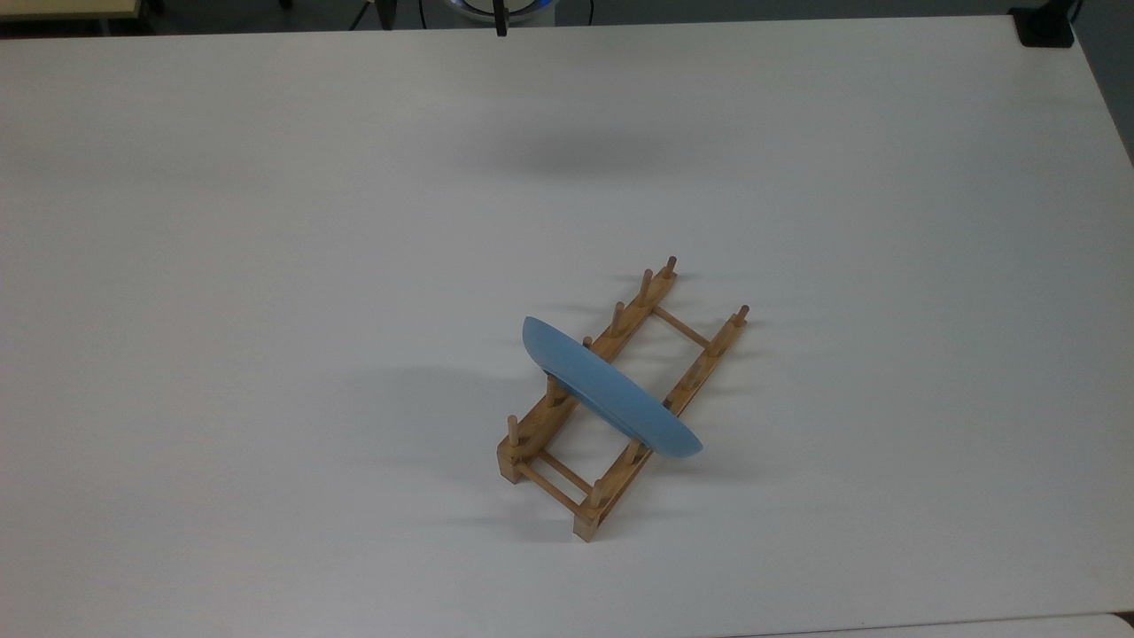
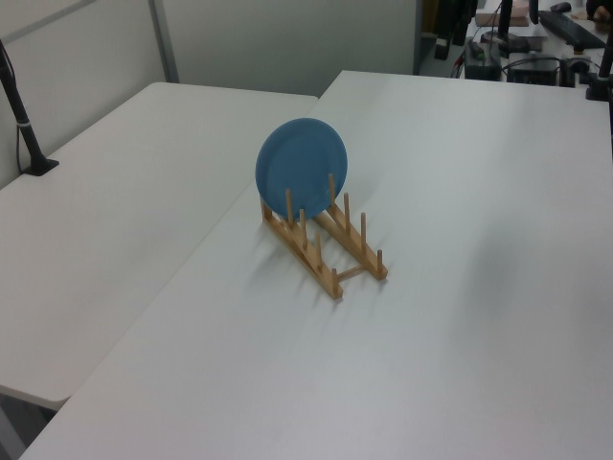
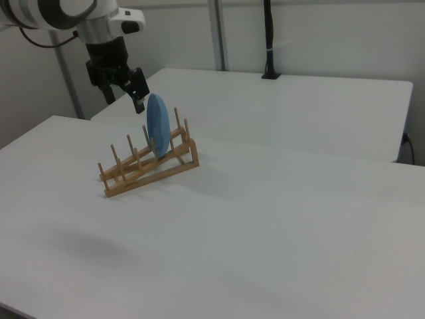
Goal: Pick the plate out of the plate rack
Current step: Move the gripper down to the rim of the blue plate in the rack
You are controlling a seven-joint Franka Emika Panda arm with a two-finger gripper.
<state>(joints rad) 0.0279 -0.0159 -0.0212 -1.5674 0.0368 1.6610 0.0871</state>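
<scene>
The plate, glossy, rigid and likely slippery, stands on edge mid-rack in the plate rack; grip its top rim at twelve o'clock; the hand hangs open, empty.

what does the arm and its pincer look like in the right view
The arm has rounded white shells with a darker grey band at a joint, and a thin dark cable loops at its left. A white wrist block carries the black pincer with two blocky fingers.
</scene>
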